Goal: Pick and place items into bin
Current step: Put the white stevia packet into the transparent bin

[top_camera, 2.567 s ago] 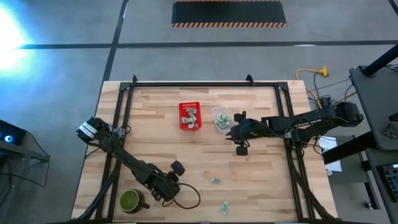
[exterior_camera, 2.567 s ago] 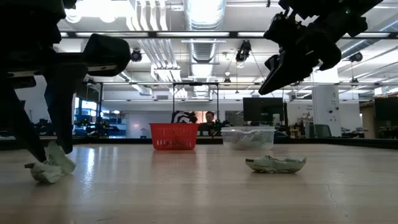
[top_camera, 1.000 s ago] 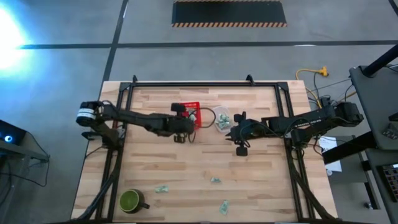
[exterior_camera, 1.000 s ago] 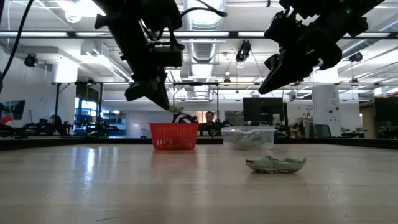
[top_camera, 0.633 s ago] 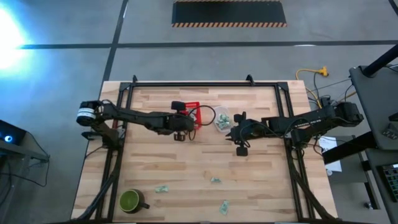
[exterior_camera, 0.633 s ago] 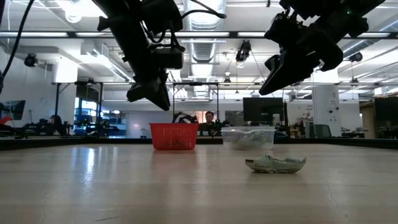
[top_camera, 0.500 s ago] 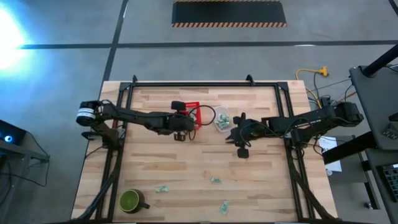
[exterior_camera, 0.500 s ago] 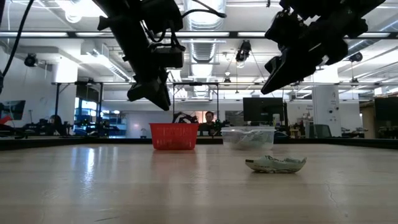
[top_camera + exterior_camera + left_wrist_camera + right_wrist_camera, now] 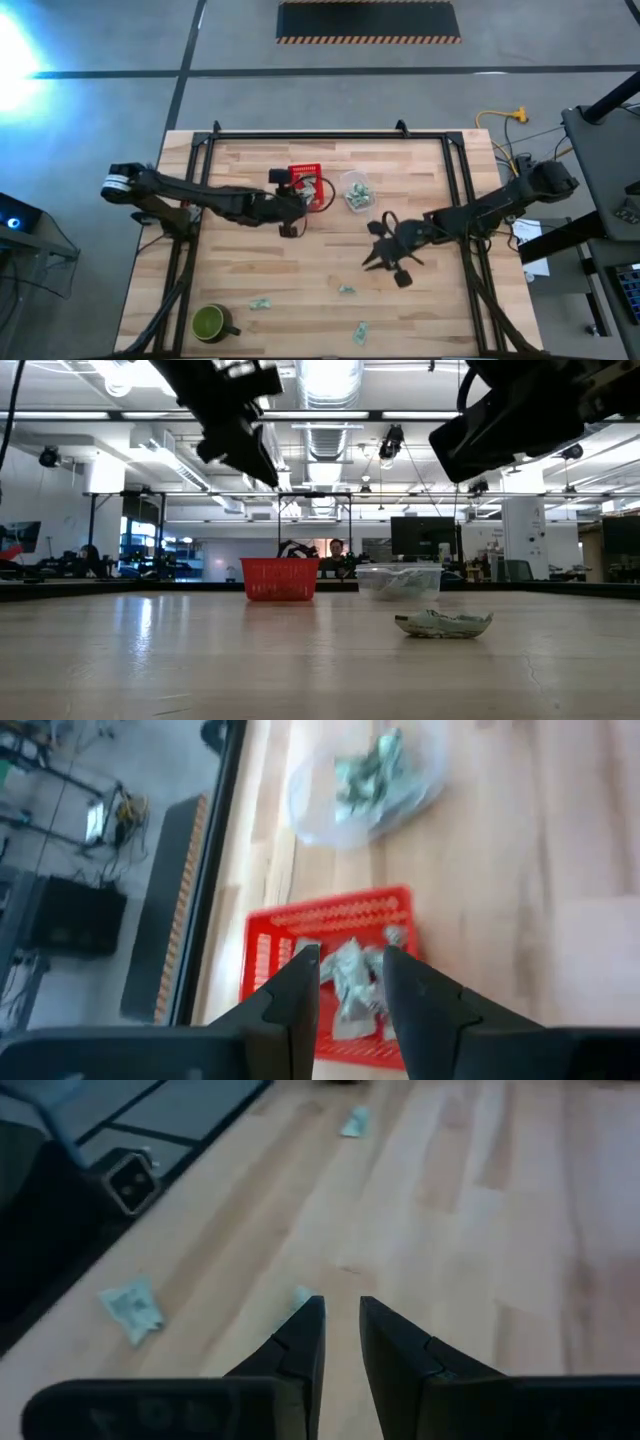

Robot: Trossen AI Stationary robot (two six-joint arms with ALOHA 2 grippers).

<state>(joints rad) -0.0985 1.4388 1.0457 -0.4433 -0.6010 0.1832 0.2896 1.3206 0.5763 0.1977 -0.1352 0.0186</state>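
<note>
Since the frame half a second earlier, the right gripper [image 9: 381, 258] has swung away from the clear tub [image 9: 354, 190] toward the near middle of the table [image 9: 300, 290], and the left gripper [image 9: 291, 208] has pulled back a little so that it now sits just off the near-left corner of the red basket [image 9: 306, 187]. In the left wrist view the left fingers [image 9: 300, 988] stand apart with nothing between them, above the basket's open top, where several crumpled green-and-white wrappers [image 9: 350, 982] lie inside. The right fingers [image 9: 302, 1340] show a narrow empty gap in the right wrist view and point down at bare wood, holding nothing.

Three loose wrappers remain on the table: one [image 9: 346, 290] just in front of the right gripper, one [image 9: 359, 332] close to the near edge, and one [image 9: 260, 303] toward the near left beside the green mug [image 9: 208, 322]. More wrappers fill the tub, which stands just right of the basket without clearly touching it.

Between the two grippers the tabletop is open wood. The near half of the table holds only the three wrappers and the mug, all well apart. The basket and tub sit well in from the far edge. From table height, one wrapper [image 9: 443, 623] lies alone in the foreground, with both arms high above the surface.
</note>
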